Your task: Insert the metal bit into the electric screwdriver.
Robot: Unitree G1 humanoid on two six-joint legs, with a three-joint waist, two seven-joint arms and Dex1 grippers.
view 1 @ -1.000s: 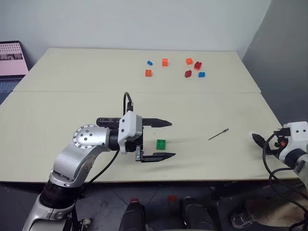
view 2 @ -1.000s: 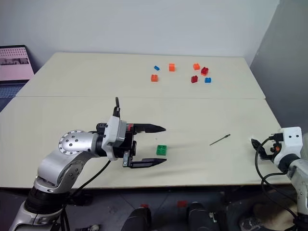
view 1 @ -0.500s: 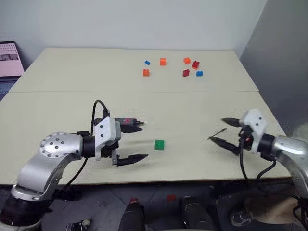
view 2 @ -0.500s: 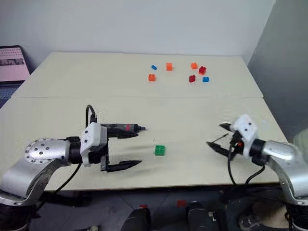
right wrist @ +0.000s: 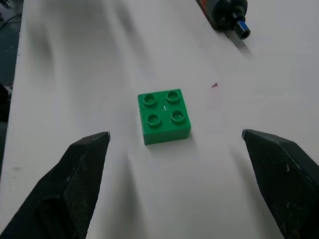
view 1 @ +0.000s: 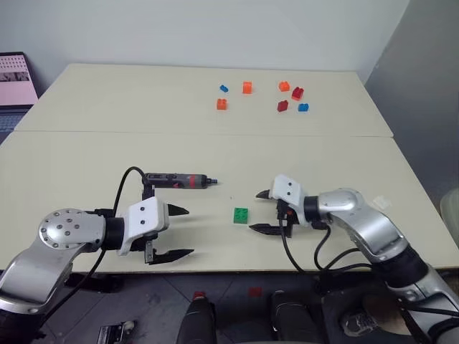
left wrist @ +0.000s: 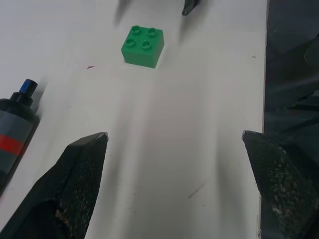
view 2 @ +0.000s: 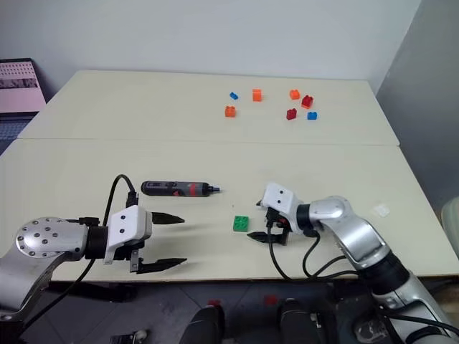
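Note:
The electric screwdriver, black with a red band, lies flat on the table with its nose toward the right; its tip also shows in the right wrist view. Nearer the front edge, my left gripper hangs open and empty, apart from the screwdriver. My right gripper is open too, its fingers pointing left at a green brick just in front of them. The same green brick lies ahead of the left fingers. The metal bit is hidden; my right arm lies over that part of the table.
Several small orange, red and blue bricks are scattered at the back of the table. A small white scrap lies near the right edge. A laptop stands off the far left corner. The table's front edge runs just below both grippers.
My right arm swung left across the table to the green brick, covering the spot where the bit lay. My left gripper drew left and toward the front edge, uncovering the screwdriver.

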